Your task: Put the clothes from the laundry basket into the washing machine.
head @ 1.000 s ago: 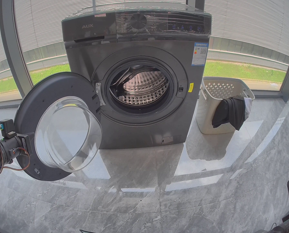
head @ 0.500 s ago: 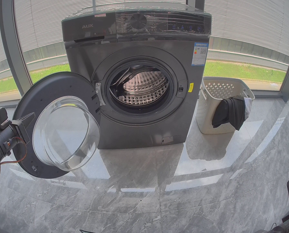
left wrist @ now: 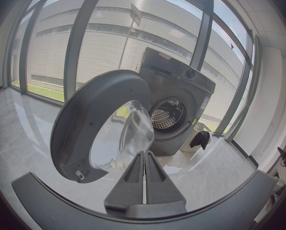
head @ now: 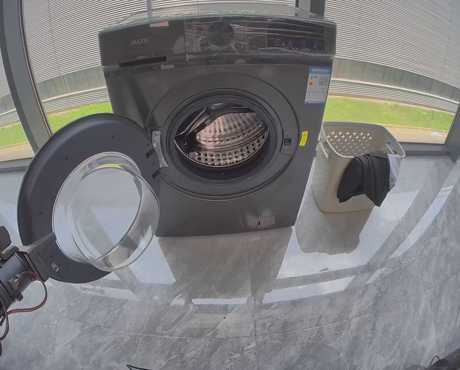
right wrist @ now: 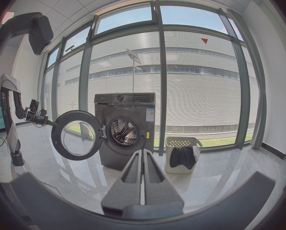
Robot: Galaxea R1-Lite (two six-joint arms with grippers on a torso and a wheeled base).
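- left end effector (head: 46, 253): fingers pressed together with nothing between them. it sits low beside the bottom-left rim of the door (head: 50, 181); cannot tell whether the tip touches the rim.
- door: stands wide open on its hinge at the left of the opening, with the glass bowl (head: 106, 211) facing out into the room.
- washing machine (head: 214, 78): stands on the floor (head: 240, 294) against the windows. the drum (head: 224, 140) is open to view, and no fabric can be seen inside it.
- laundry basket (head: 330, 181): on the floor just beside the machine's right side.
- black garment (head: 366, 178): draped over the basket's front rim, half hanging outside. a white cloth (head: 395, 168) lies at its right edge. what lies deeper in the basket is hidden.
- right end effector (right wrist: 142, 154): fingers closed on each other, empty, well back from basket and machine, facing both.
- step in hand (judgement): the access stage looks complete, with the door out of the way. no garment is gripped, so loading has not begun.
- next move calls for (judgement): the arm nearer the basket, the right one, should open its fingers, come down on the draped black garment at the rim and pinch a good fold. it should then lift the garment free of the rim before carrying it left to the drum mouth.
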